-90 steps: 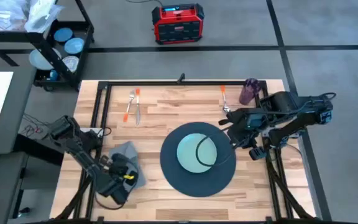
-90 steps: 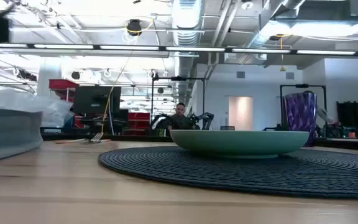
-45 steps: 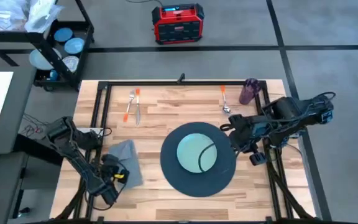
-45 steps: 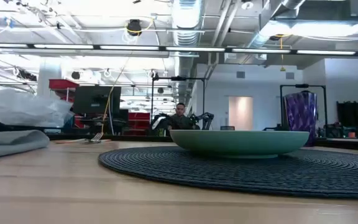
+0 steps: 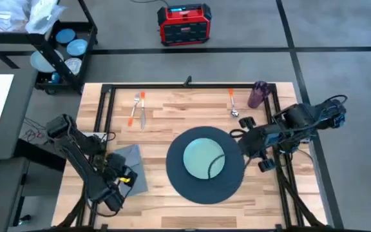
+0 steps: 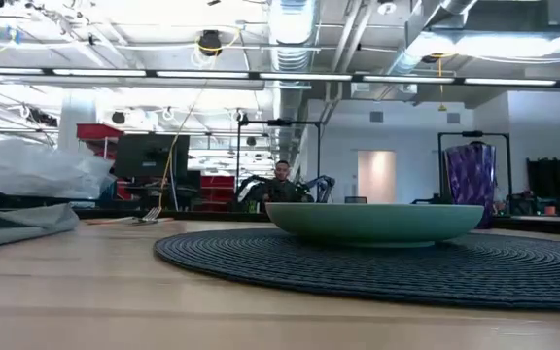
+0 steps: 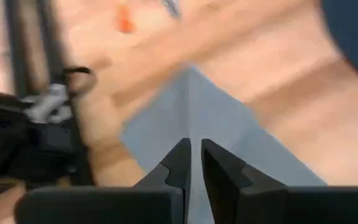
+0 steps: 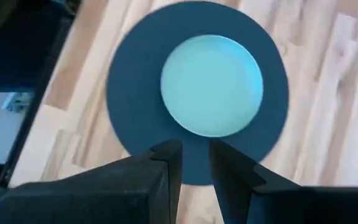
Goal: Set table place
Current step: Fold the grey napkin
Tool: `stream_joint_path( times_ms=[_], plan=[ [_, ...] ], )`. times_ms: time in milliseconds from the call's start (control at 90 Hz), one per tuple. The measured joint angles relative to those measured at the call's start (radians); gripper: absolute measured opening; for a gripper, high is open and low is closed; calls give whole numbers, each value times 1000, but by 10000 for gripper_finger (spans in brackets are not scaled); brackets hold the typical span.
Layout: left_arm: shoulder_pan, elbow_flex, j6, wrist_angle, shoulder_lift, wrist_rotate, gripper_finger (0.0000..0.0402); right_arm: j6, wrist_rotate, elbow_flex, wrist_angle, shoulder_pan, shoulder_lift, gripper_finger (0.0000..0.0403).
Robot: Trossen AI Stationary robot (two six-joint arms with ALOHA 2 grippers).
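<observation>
With the plate (image 5: 204, 157) already centred on the round mat (image 5: 176, 174) and the napkin (image 5: 133, 166) lying just left of it, the place looks partly set. The fork (image 5: 134, 108), knife (image 5: 142, 113), spoon (image 5: 233, 106) and cup (image 5: 258, 94) still wait along the bench's (image 5: 172, 109) far side. The left pincer (image 7: 195, 163), fingers nearly together and holding nothing, hangs over the napkin, while the right pincer (image 8: 192, 163), slightly parted and empty, is above the mat's right edge.

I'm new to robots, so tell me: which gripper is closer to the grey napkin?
The left gripper: it sits at the napkin's edge. The right gripper is across the mat.
</observation>
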Motion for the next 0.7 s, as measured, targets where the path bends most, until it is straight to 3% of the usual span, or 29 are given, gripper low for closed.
stream_joint_path(
  times_ms=[67, 133, 200, 322, 456, 700],
  plan=[
    [-8, -26, -51, 12, -4, 18, 35, -3, 8, 0, -17, -13, 0, 66],
    [-13, -61, -52, 151, -3, -46, 38, -9, 12, 0, -22, -22, 0, 66],
    [-3, -96, 27, 268, -8, -96, 39, -39, 12, 0, -22, -39, 0, 66],
    [53, -161, 198, 411, 7, -54, 41, -55, 13, 0, -13, -63, 0, 66],
    [141, -173, 413, 433, 4, -26, 59, -72, 12, 0, -10, -85, 0, 66],
    [271, -188, 650, 477, 18, 11, 96, -76, 9, 0, -10, -76, 0, 66]
  ],
)
